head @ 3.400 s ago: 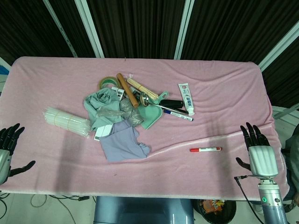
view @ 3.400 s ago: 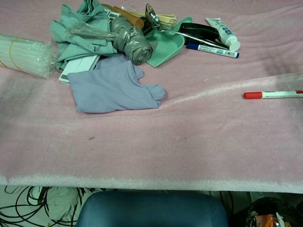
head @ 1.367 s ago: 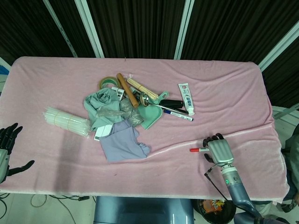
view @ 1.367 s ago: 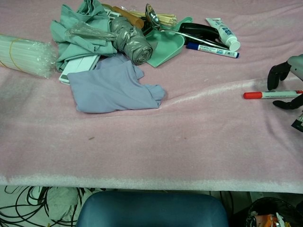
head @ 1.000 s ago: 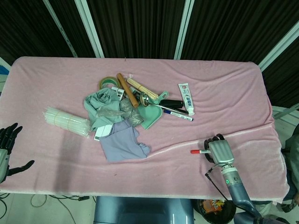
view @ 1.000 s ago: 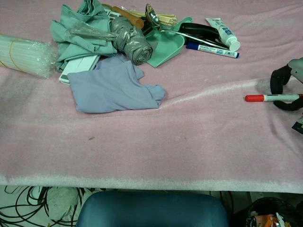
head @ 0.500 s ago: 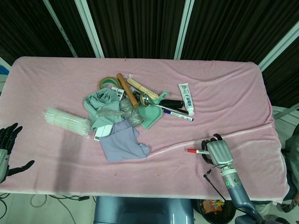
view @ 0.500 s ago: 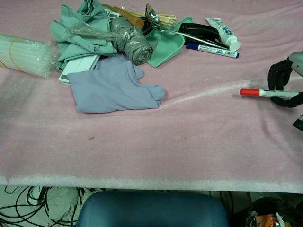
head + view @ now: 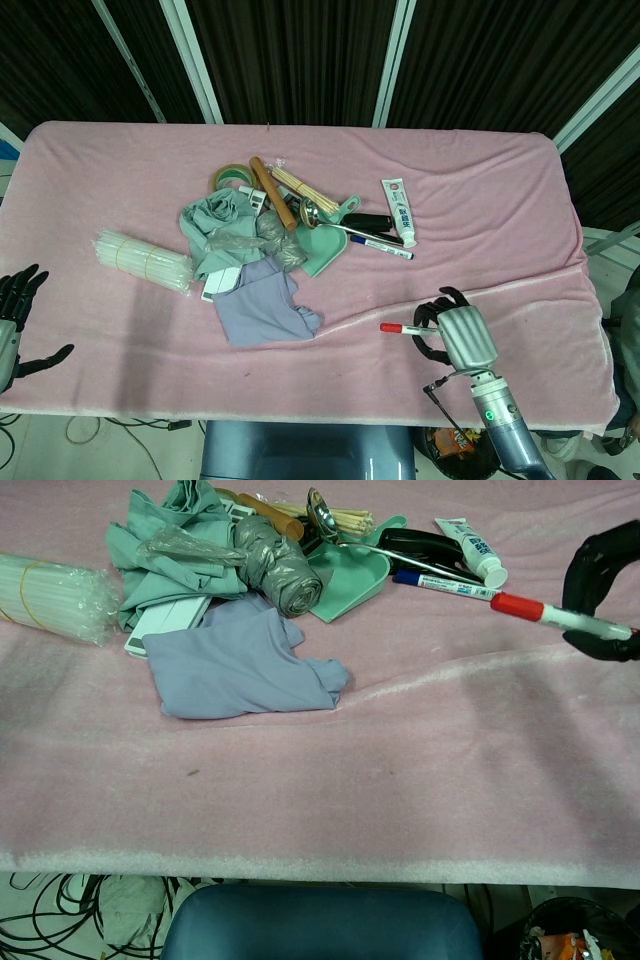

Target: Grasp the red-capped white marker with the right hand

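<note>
Holding the red-capped white marker (image 9: 555, 614) in my right hand (image 9: 455, 335), I see it lifted off the pink table (image 9: 480, 200) at the near right, cap pointing left. Far left, my left hand (image 9: 14, 318) hangs open off the table's edge.

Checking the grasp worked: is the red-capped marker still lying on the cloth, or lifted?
Lifted. The right hand pinches the red-capped marker, which hangs clear above the pink cloth.
</note>
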Tool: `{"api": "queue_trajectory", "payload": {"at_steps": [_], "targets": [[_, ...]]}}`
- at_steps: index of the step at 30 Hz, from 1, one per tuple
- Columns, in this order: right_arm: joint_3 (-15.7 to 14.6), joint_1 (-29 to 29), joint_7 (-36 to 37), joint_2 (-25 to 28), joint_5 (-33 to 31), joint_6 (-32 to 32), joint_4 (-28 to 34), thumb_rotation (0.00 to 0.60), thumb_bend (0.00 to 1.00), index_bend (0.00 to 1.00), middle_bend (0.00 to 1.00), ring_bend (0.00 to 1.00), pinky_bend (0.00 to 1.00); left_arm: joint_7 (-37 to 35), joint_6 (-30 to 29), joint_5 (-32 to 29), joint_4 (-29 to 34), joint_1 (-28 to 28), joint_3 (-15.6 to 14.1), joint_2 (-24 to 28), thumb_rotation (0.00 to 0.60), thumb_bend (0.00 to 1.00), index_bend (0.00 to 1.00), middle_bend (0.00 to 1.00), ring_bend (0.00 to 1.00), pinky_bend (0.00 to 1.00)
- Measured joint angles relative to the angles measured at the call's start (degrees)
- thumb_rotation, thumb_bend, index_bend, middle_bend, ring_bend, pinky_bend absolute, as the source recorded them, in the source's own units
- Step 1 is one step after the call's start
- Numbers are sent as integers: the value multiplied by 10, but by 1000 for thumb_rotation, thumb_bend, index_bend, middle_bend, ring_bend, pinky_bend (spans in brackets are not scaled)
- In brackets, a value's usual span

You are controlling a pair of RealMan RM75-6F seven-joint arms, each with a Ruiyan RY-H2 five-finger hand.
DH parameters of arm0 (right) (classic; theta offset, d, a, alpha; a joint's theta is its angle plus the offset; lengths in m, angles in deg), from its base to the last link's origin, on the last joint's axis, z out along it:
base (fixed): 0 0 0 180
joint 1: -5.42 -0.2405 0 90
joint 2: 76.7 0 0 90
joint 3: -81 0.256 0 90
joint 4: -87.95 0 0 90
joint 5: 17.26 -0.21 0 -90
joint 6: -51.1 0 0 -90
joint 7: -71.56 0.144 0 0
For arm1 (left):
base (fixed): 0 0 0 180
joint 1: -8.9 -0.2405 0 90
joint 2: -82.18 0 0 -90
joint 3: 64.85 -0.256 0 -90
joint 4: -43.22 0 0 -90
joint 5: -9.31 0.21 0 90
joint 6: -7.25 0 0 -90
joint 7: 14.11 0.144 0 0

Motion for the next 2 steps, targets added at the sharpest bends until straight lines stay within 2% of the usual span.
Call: {"api": "queue_trajectory", "payload": {"at_steps": [2], "targets": [[1,3,5,9,9,-10,30,600,561,678,613,455,221,0,-1,0,0,0,0,0,600,0,0,0,0,0]]}}
